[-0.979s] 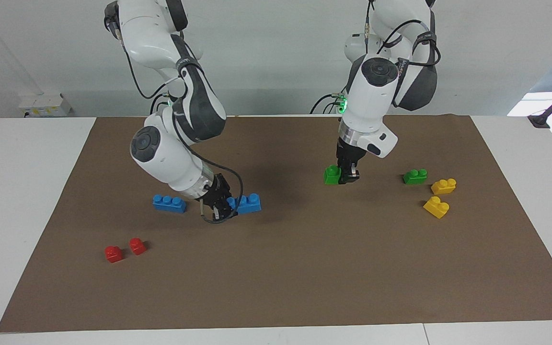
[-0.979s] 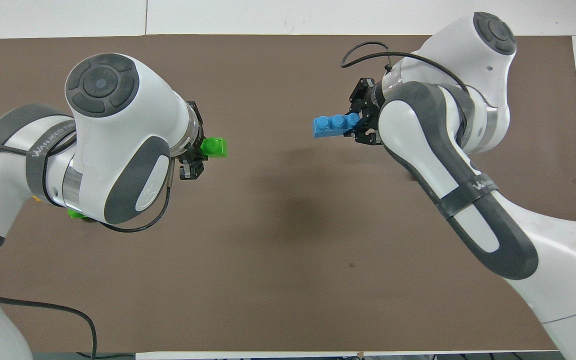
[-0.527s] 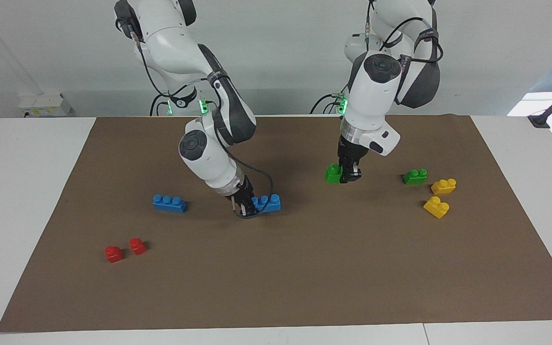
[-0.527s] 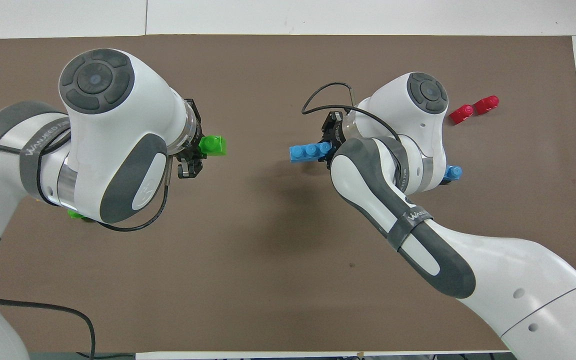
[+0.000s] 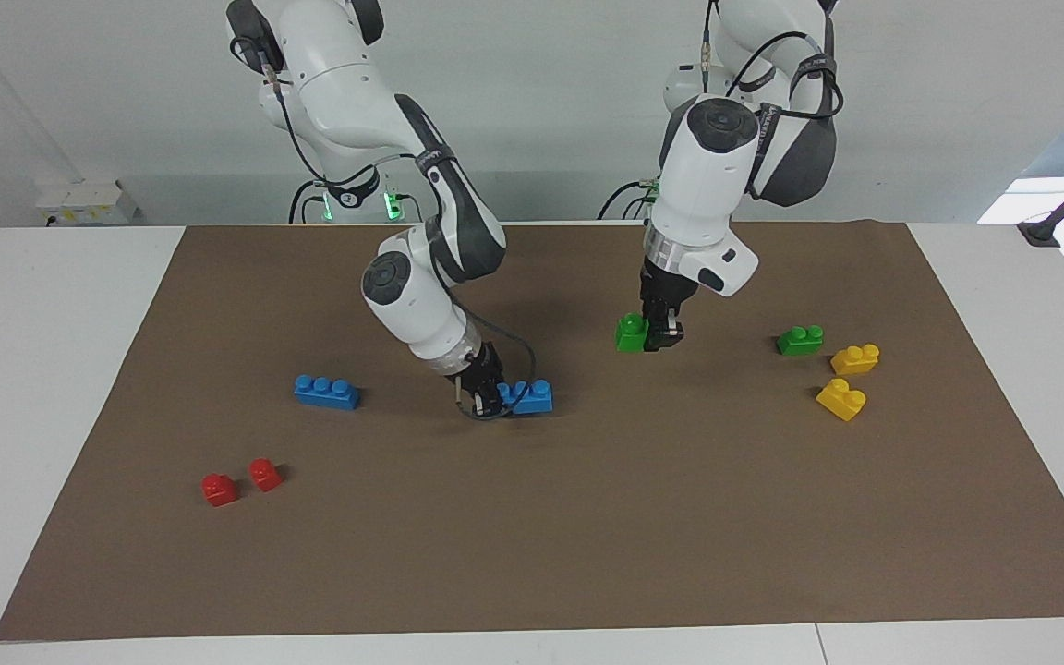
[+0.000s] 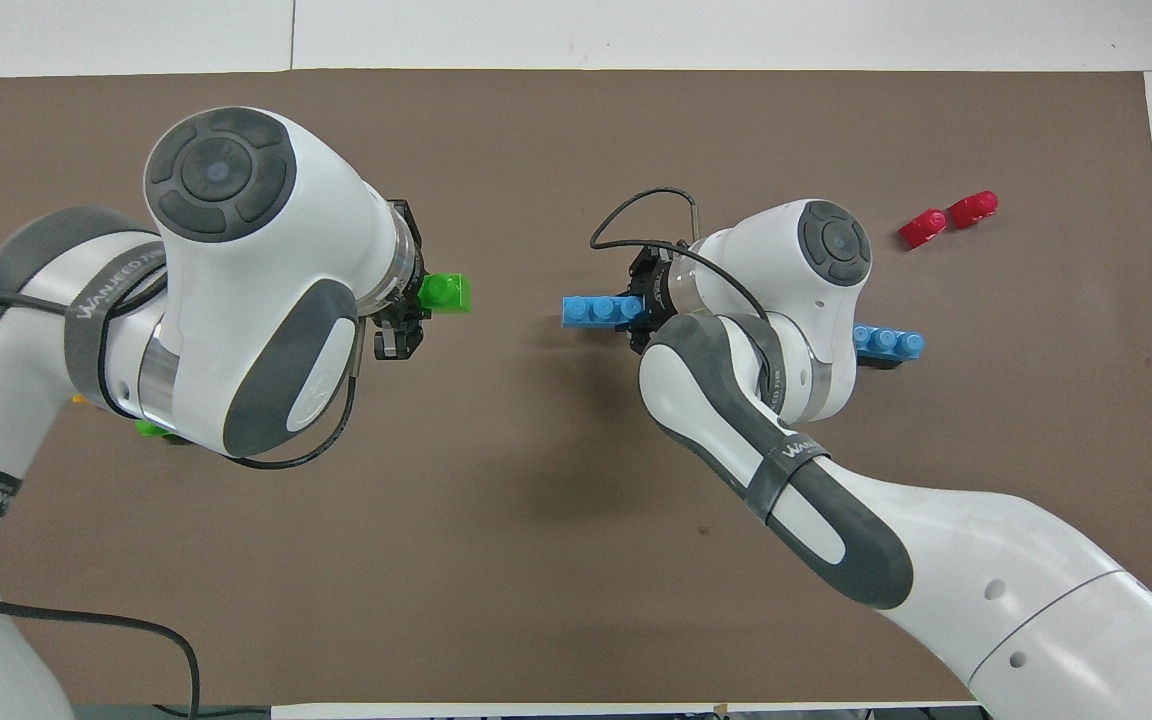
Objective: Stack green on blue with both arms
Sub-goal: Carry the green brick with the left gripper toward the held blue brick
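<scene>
My left gripper [image 5: 658,338] is shut on one end of a green two-stud brick [image 5: 629,332] and holds it high above the brown mat [image 5: 587,517]; brick [image 6: 446,293] and gripper [image 6: 412,308] also show in the overhead view. My right gripper [image 5: 493,399] is shut on one end of a blue three-stud brick [image 5: 532,397] and holds it low over the mat's middle, studs up. In the overhead view the blue brick [image 6: 596,311] sticks out of that gripper [image 6: 636,315] toward the green one, a short gap apart.
A second blue brick [image 5: 327,392] lies toward the right arm's end, with two red bricks [image 5: 241,482] farther from the robots. A second green brick [image 5: 800,340] and two yellow bricks [image 5: 848,379] lie toward the left arm's end.
My right gripper has carried the blue brick toward the table's middle and the green brick. My left gripper has shifted slightly toward the middle with the green brick.
</scene>
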Available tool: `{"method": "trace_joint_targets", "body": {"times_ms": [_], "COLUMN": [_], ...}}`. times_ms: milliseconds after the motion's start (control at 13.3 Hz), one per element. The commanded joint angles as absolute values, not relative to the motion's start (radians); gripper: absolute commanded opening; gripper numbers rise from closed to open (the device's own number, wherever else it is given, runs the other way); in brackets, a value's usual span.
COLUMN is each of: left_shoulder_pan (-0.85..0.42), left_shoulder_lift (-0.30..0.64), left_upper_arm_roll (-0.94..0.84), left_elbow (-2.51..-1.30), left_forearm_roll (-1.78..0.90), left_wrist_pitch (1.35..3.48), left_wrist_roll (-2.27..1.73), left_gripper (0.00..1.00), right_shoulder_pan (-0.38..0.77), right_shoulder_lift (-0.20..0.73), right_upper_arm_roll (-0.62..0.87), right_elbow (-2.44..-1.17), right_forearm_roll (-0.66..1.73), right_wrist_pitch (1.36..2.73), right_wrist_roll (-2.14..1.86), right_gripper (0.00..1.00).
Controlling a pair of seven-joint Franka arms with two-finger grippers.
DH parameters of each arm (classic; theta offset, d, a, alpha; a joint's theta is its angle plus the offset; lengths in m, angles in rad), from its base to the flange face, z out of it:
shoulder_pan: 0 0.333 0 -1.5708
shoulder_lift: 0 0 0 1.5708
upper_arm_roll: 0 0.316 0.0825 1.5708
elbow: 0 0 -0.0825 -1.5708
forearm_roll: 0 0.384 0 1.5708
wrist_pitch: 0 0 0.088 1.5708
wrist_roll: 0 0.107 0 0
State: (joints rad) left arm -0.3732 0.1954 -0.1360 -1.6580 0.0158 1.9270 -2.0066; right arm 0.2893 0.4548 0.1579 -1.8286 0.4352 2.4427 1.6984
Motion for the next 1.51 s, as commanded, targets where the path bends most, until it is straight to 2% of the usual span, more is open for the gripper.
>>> {"method": "trace_joint_targets", "body": {"times_ms": [0,377,678,979,1431], "left_shoulder_pan": [-0.439,-0.501,-0.552,-0.578,-0.603], "left_shoulder_lift": [0.231,0.303,0.438,0.482,0.494], "left_upper_arm_roll": [-0.124,-0.123,-0.123,-0.121,-0.121], "left_elbow": [-1.652,-1.652,-1.542,-1.540,-1.542], "left_forearm_roll": [0.034,0.061,0.126,0.149,0.181], "left_wrist_pitch": [1.959,2.019,2.037,2.088,2.121], "left_wrist_roll": [-2.077,-2.092,-2.207,-2.246,-2.249], "left_gripper": [0.00,0.00,0.00,0.00,0.00], "right_shoulder_pan": [0.298,0.299,0.299,0.298,0.299], "right_shoulder_lift": [0.452,0.479,0.486,0.485,0.485], "right_upper_arm_roll": [0.158,0.158,0.158,0.158,0.156], "right_elbow": [-1.873,-1.873,-1.875,-1.876,-1.887], "right_forearm_roll": [0.459,0.459,0.459,0.459,0.459], "right_wrist_pitch": [2.502,2.523,2.531,2.531,2.543], "right_wrist_roll": [1.707,1.710,1.712,1.710,1.707], "right_gripper": [0.00,0.00,0.00,0.00,0.00]}}
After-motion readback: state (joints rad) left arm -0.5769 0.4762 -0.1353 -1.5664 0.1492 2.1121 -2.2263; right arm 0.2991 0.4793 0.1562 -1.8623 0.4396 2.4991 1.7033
